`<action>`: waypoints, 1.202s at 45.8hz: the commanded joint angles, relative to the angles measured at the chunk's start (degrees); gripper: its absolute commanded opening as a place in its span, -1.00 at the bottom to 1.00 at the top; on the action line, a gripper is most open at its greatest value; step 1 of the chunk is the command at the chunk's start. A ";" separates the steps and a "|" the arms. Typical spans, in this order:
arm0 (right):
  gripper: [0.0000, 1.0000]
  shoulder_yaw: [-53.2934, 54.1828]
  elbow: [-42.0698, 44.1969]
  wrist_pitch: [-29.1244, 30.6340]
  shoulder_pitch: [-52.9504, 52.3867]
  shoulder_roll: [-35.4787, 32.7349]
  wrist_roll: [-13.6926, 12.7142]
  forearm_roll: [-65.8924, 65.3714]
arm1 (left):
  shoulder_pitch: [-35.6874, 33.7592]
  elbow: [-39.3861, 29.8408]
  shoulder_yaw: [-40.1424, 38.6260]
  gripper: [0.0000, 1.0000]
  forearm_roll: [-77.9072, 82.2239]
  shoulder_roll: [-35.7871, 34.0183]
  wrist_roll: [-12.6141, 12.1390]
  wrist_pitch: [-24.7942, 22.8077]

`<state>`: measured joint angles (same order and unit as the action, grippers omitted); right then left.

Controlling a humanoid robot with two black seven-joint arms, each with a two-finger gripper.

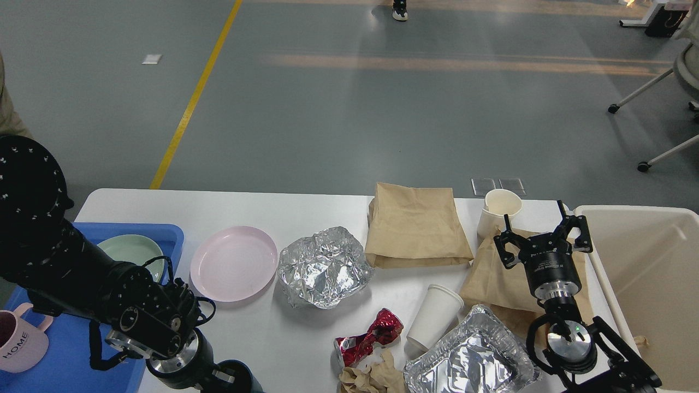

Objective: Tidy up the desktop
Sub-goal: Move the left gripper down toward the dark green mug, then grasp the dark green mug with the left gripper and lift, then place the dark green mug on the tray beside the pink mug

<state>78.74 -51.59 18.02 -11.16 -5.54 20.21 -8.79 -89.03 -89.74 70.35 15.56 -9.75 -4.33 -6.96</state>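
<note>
The desktop (306, 210) spans the lower half of the head view, white and matte, with rounded far corners. A beige bin (644, 284) stands at its right end; a blue tray (164, 232) sits at its left end, holding a green plate (128, 248) and a pink mug (19, 341). The left arm (82, 278) crosses the tray, and its far end runs out of the bottom edge, so the left gripper is only partly visible. A flat brown paper bag (415, 224) lies at the far centre, a second paper bag (499, 281) lies right of it, under the right gripper (540, 237), whose fingers are spread apart and grasp nothing. A crumpled foil sheet (322, 267) sits centre, beside a pink plate (235, 263). A foil container (469, 360) lies near the front edge. A white cup (434, 316) lies tipped beside it; another paper cup (499, 207) stands upright behind the right gripper. A crushed red can (368, 335) and crumpled brown paper (371, 376) lie at the front.
</note>
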 commanded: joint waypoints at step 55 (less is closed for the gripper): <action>1.00 0.01 0.00 -0.01 0.00 0.00 0.00 0.00 | -48.35 -8.35 12.79 -1.00 -3.35 -11.51 8.91 -37.70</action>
<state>78.74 -51.59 18.02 -11.17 -5.54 20.22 -8.79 -138.60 -99.14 80.72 12.13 -19.40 7.80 -47.80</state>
